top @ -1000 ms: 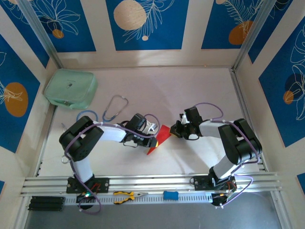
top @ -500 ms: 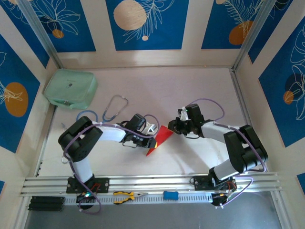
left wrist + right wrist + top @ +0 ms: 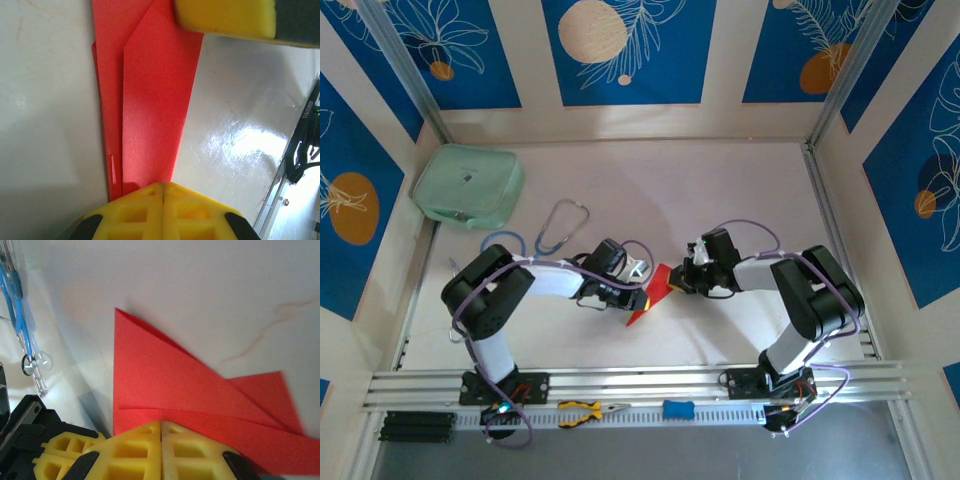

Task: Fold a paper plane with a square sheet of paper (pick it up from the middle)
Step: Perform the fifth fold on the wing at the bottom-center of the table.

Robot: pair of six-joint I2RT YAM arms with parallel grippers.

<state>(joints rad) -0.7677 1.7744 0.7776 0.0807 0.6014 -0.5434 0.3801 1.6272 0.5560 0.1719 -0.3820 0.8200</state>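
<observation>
The square sheet of paper [image 3: 657,286] lies on the white table as a slim, folded red shape with creases, pointing toward the near left. My left gripper [image 3: 642,293] is shut, its yellow tips [image 3: 163,186] resting on the paper's [image 3: 150,100] left part. My right gripper [image 3: 678,283] is shut too, its tips [image 3: 161,424] down on the paper's [image 3: 165,380] far right end. The two grippers face each other across the paper. In the left wrist view the right gripper's yellow finger [image 3: 225,17] shows at the top. I see no paper between either pair of jaws.
A mint-green pouch [image 3: 468,187] sits at the far left, with a stethoscope [image 3: 560,225] and a blue loop [image 3: 500,243] between it and the left arm. Yellow pliers [image 3: 585,409] and a blue tool [image 3: 678,409] lie on the near rail.
The right gripper lifted toward the far side, then came back down onto the paper's right end, its elbow swinging out and back. The paper looks narrower now. The left arm stayed still.
</observation>
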